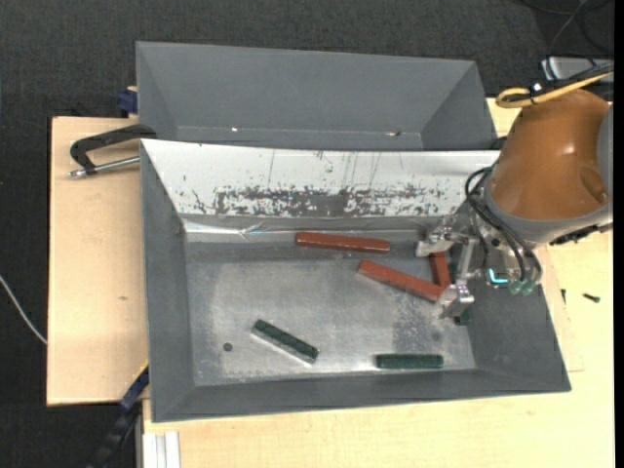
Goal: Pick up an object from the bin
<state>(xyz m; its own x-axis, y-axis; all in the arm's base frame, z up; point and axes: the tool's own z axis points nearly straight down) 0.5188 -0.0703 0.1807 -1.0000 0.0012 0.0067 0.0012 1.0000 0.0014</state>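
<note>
The bin (166,291) is grey. Its back wall (292,169) is pale and shiny, with a band of small dark specks and thin dark scratches. The back stick (341,243) and the right stick (395,280) are red-brown. The left stick (285,340) and the front stick (409,362) are dark green. The arm's cover (551,164) is orange-brown.

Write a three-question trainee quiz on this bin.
1. True or false: the bin holds two green bars.
2. Which lies nearest the gripper? A) slanted red bar B) left green bar C) back red bar
3. Fill in: the arm reaches in from the view's ___.
Key: 1 false; 2 A; 3 right.
</note>
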